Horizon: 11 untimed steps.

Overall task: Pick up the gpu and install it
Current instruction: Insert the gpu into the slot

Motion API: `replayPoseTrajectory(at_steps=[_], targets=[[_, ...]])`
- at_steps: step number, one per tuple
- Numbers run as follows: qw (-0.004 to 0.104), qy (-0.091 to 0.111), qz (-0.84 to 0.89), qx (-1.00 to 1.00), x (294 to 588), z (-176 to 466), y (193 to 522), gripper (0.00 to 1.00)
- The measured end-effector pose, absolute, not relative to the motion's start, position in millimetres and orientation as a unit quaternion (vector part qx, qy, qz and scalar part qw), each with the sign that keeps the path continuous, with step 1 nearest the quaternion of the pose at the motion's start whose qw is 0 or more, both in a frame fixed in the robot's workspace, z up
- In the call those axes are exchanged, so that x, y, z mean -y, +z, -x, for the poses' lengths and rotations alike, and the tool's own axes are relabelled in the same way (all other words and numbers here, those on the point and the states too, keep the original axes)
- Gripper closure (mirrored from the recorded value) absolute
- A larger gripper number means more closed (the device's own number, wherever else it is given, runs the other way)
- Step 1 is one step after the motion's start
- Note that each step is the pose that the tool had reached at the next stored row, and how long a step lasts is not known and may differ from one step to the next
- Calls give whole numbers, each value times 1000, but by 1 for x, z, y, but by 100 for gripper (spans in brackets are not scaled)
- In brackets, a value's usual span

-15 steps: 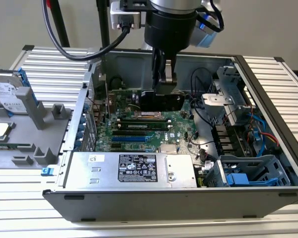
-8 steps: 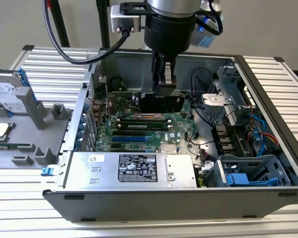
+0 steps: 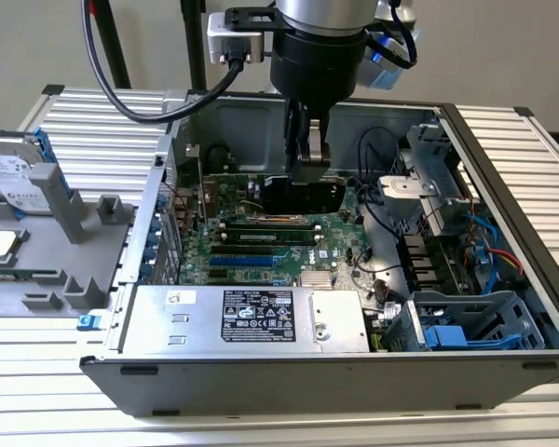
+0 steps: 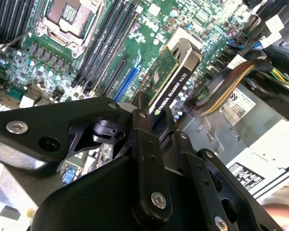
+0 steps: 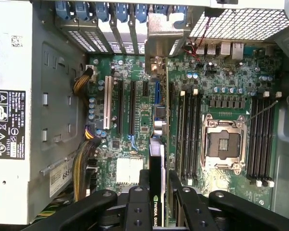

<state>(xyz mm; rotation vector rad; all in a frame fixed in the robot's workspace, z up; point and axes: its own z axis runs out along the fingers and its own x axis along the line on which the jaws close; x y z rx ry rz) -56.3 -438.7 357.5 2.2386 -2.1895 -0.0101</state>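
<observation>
The gripper (image 3: 308, 154) reaches down into the open computer case (image 3: 503, 158), its fingers (image 5: 179, 202) clamped on the gpu (image 5: 156, 192), which stands on edge over the motherboard (image 5: 221, 91) beside the blue expansion slot (image 5: 157, 91). Inside the case also sit the power supply (image 3: 252, 317) and drive cage (image 3: 466, 326). A hard drive (image 3: 14, 177) rests on the grey fixture (image 3: 74, 233) outside.

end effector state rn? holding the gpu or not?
End effector: shut on the gpu, gripping its top edge and holding it upright over the motherboard inside the computer case.
</observation>
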Motion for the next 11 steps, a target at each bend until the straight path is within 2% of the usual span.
replayPoseTrajectory(at_steps=[11], targets=[[6,-4,-715,699,439,56,357,100]])
